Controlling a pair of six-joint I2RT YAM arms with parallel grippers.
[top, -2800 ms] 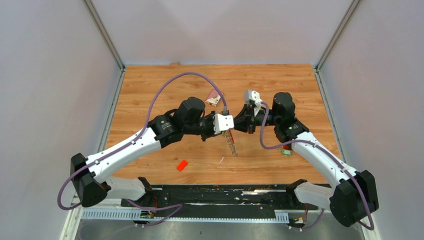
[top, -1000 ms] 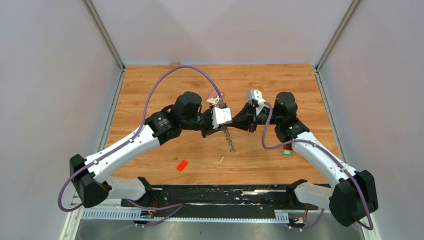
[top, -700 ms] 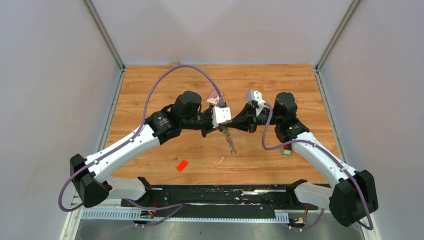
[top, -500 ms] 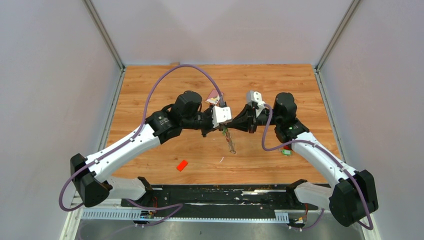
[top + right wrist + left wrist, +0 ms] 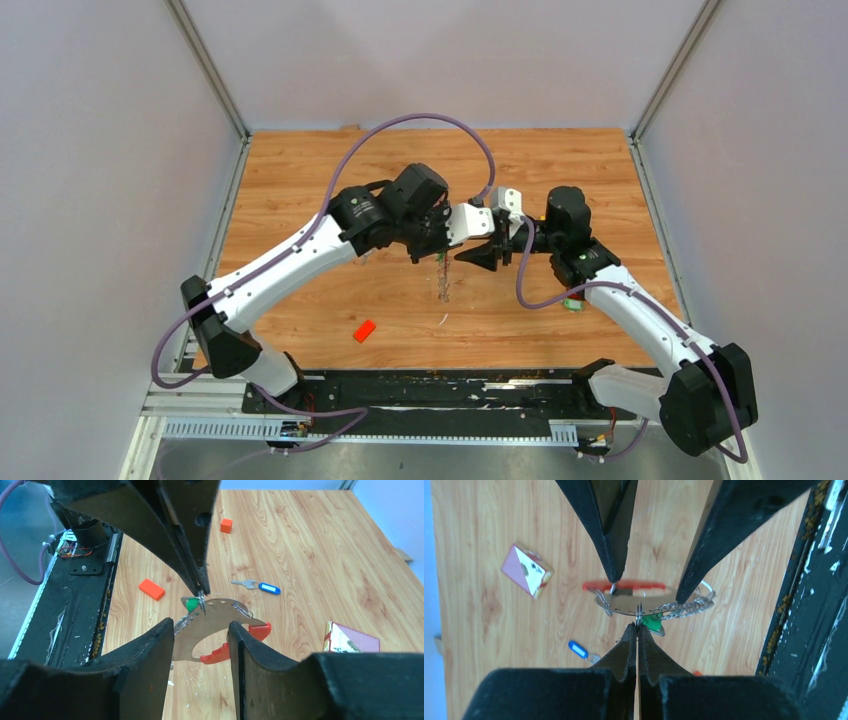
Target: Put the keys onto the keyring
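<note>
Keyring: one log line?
left gripper shut on green key | right gripper opening at keyring | green key at keyring edge | blue key on table

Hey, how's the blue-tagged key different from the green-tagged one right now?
The blue-tagged key lies flat on the table, on its own; the green-tagged key is up at the keyring, beside the left gripper's shut fingertips. The blue one's silver blade shows in full; the green one's is hidden, with only part of its tag in view. Both carry a coloured plastic tag.
</note>
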